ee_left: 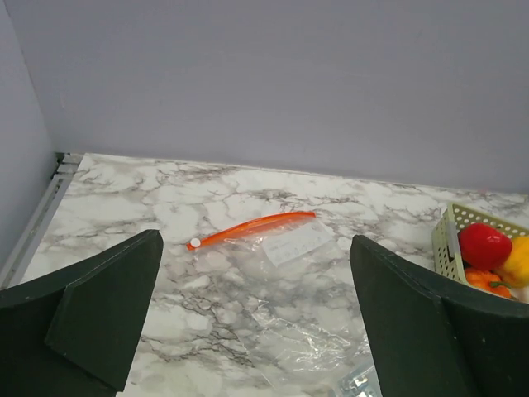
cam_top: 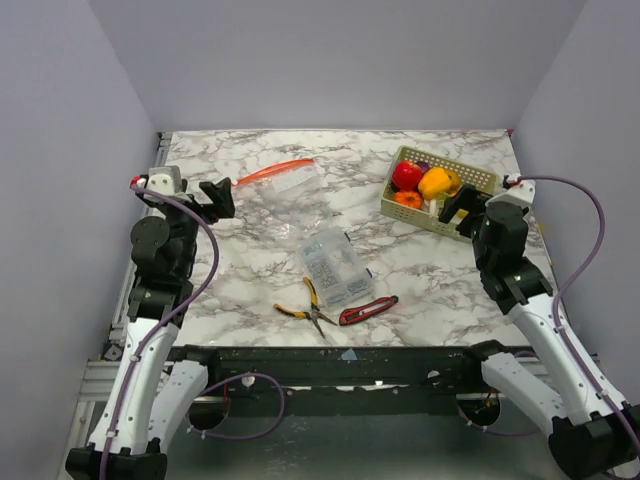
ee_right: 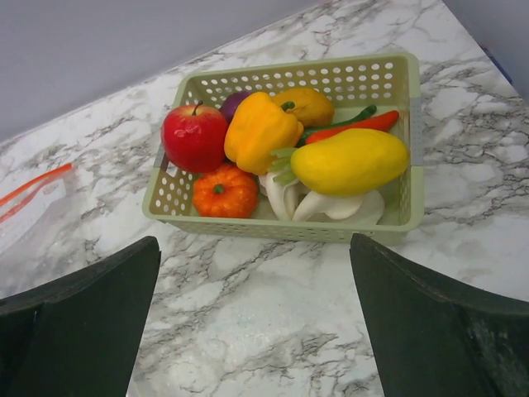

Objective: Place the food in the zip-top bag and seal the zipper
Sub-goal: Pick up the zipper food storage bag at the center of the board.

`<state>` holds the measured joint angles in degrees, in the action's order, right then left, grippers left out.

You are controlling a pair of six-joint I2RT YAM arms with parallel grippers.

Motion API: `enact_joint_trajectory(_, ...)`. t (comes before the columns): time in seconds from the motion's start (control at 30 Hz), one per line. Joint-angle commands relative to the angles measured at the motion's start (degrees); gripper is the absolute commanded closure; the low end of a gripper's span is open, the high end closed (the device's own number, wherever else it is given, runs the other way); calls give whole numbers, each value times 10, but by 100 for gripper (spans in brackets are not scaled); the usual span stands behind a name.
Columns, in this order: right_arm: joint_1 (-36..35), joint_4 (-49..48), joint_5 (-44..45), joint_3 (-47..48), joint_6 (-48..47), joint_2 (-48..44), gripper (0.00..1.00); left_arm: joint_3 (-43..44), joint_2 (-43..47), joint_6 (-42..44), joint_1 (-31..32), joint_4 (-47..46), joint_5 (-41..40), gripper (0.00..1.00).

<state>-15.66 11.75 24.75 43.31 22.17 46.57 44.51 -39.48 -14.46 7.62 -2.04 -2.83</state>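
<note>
Food in basket, ahead of right hand

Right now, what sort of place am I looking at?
Probably a robot test bench rather than a kitchen: a marble-patterned tabletop boxed in by plain grey walls, black jointed left arm and right arm bolted at its edge, glossy toy food in a pale green perforated basket.

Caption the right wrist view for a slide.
Open right gripper hovers before a pale green basket of toy food: red apple, yellow pepper, orange pumpkin.
</note>
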Motion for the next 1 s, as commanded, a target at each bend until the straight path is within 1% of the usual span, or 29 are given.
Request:
enact_joint_trajectory(0.0, 1, -4, -28, 21, 23, 22, 0, 23, -37, -1, -2, 41, -1, 2)
enact_joint_trajectory(0.13, 1, -22, -101, 21, 36, 37, 0, 45, -74, -6, -2, 77, -16, 2)
enact_joint_trajectory(0.27, 1, -49, -166, 6, 55, 51, 0, 68, -115, -14, -2, 107, -2, 1)
enact_joint_trajectory(0.43, 1, -46, -185, 2, 55, 78, 0, 102, -178, -26, -6, 151, 15, 1)
enact_joint_trajectory(0.57, 1, -52, -209, -3, 55, 80, 0, 138, -243, -54, -25, 193, 27, 2)
enact_joint_trajectory(0.7, 1, -67, -227, -13, 66, 80, 0, 155, -317, -125, -67, 195, 100, 1)
enact_joint_trajectory(0.83, 1, -66, -230, -7, 69, 87, 0, 207, -436, -209, -122, 207, 205, 3)
enact_joint_trajectory(0.9, 1, -65, -229, -1, 71, 89, 0, 232, -483, -235, -126, 205, 224, 5)
enact_joint_trajectory(0.97, 1, -67, -225, 2, 73, 88, 0, 249, -517, -252, -127, 188, 221, 5)
